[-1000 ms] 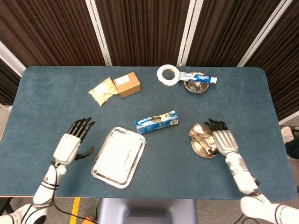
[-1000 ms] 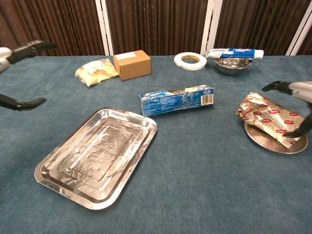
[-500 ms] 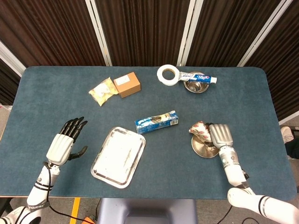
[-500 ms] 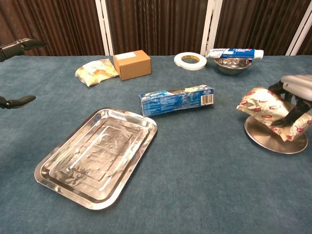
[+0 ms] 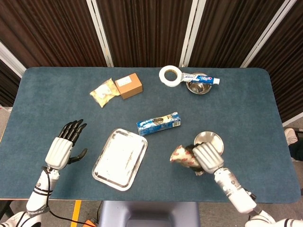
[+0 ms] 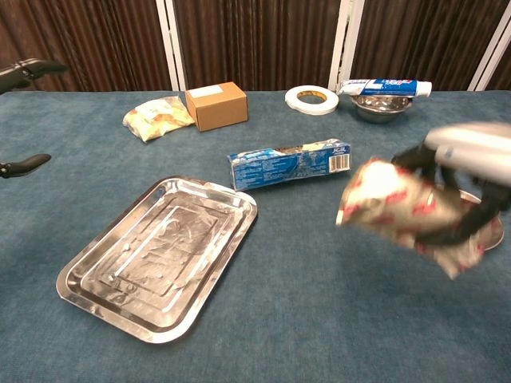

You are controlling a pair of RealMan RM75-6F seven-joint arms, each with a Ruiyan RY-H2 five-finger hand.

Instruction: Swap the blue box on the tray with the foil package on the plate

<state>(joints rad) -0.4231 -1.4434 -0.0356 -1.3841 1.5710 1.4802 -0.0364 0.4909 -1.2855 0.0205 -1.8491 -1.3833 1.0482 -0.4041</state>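
Note:
My right hand (image 5: 207, 158) (image 6: 467, 163) grips the foil package (image 5: 182, 155) (image 6: 399, 211) and holds it in the air, left of the round metal plate (image 5: 209, 139) (image 6: 489, 229), which is bare. The blue box (image 5: 159, 124) (image 6: 289, 162) lies on the table cloth between the plate and the metal tray (image 5: 120, 159) (image 6: 156, 254). The tray holds nothing. My left hand (image 5: 63, 146) (image 6: 17, 118) hovers open left of the tray, fingers spread.
At the back lie a yellow snack bag (image 5: 104, 92) (image 6: 157, 116), a brown carton (image 5: 129, 85) (image 6: 216, 104), a tape roll (image 5: 169, 75) (image 6: 311, 99) and a small steel bowl (image 5: 198, 87) (image 6: 380, 107) with a toothpaste tube (image 5: 200, 78) (image 6: 386, 86) across it.
My right hand has lifted the foil package off the plate and carried it left, toward the tray. My left hand has drawn back slightly to the left.

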